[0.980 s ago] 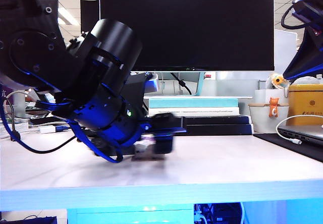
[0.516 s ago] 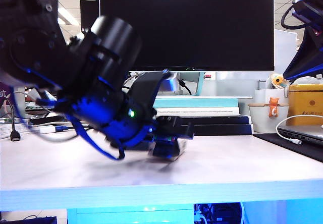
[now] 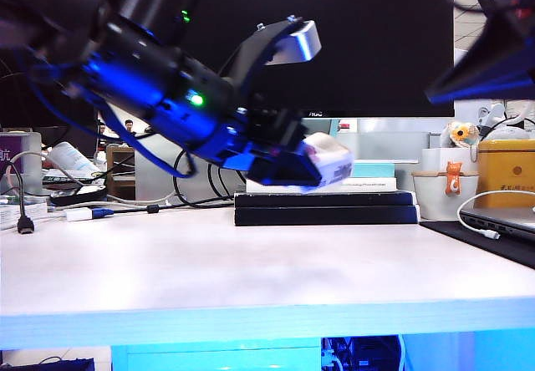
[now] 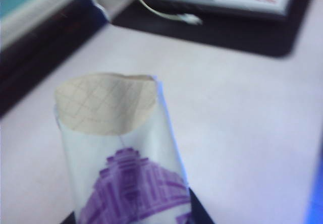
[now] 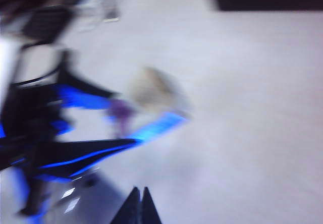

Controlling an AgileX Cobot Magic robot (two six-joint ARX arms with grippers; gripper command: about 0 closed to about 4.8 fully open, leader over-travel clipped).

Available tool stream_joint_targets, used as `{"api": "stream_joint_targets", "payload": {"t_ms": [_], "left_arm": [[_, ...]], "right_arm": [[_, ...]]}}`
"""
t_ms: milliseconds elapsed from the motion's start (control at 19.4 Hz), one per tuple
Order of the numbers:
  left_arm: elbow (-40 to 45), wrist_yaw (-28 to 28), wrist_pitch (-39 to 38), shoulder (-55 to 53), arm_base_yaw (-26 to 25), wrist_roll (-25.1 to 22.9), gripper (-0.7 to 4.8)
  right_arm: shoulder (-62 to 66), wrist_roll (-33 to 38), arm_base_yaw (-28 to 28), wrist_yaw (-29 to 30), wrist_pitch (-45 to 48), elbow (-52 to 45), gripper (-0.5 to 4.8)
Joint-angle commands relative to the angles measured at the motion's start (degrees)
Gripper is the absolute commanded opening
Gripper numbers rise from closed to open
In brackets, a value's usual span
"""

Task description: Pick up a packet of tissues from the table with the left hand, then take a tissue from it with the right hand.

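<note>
Pale table point(image 3: 251, 262), monitor behind. Left gripper point(image 3: 313, 166) holds packet point(image 4: 121, 158) clear above it: white wrap, purple label, beige tissue point(image 4: 103, 103) showing at open end. Right gripper point(image 5: 138, 204) closed, empty, high right.

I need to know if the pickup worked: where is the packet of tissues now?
In the exterior view the packet of tissues is clear of the table, held in the left gripper just right of centre, before the monitor.

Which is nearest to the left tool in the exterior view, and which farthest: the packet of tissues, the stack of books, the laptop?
1. Packet of tissues: held in the left tool, lifted.
2. Stack of books: just behind and below.
3. Laptop: far right on the table.
</note>
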State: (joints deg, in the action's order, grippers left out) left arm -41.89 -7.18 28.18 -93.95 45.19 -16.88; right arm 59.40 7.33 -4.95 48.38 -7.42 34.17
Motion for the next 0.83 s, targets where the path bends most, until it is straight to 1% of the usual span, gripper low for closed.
{"api": "stream_joint_targets", "payload": {"t_ms": [52, 206, 309, 413, 464, 567, 619, 722, 825], "left_arm": [[-0.11, -9.66, -4.35, 3.98, -0.77, -4.44, 2.10], [-0.13, -20.13, -5.27, 7.17, -1.18, -5.29, 2.10], [-0.13, -21.86, -5.88, 8.52, -1.16, -5.77, 2.10], [-0.13, -25.44, -6.40, 8.61, -1.25, -5.81, 2.10], [-0.13, -26.23, -6.84, 8.61, -1.25, -5.84, 2.10], [-0.13, -26.73, -7.80, 8.59, -1.18, -5.81, 2.10], [-0.13, -26.75, -7.78, 8.61, -1.14, -5.79, 2.10], [-0.13, -29.09, -7.48, 8.61, -1.14, -5.55, 2.10], [-0.13, -29.73, -7.48, 8.59, -1.07, -5.44, 2.10]], "right_arm": [[-0.11, 0.11, 0.04, 8.37, 0.87, 0.35, 1.49], [-0.11, 0.09, 0.02, 15.10, 1.77, 0.35, 1.53], [-0.11, 0.13, 0.02, 16.22, 1.90, 0.35, 1.47], [-0.11, 0.15, 0.02, 16.24, 1.90, 0.35, 1.47], [-0.11, 0.22, 0.02, 16.26, 1.88, 0.35, 1.43], [-0.11, 0.61, 0.02, 16.28, 1.66, 0.35, 0.82], [-0.11, 0.85, 0.00, 17.20, 1.66, 0.35, 0.81], [-0.11, 1.29, -0.09, 19.50, 1.75, 0.35, 0.82], [-0.11, 1.73, -0.11, 20.35, 1.73, 0.35, 0.82]]}}
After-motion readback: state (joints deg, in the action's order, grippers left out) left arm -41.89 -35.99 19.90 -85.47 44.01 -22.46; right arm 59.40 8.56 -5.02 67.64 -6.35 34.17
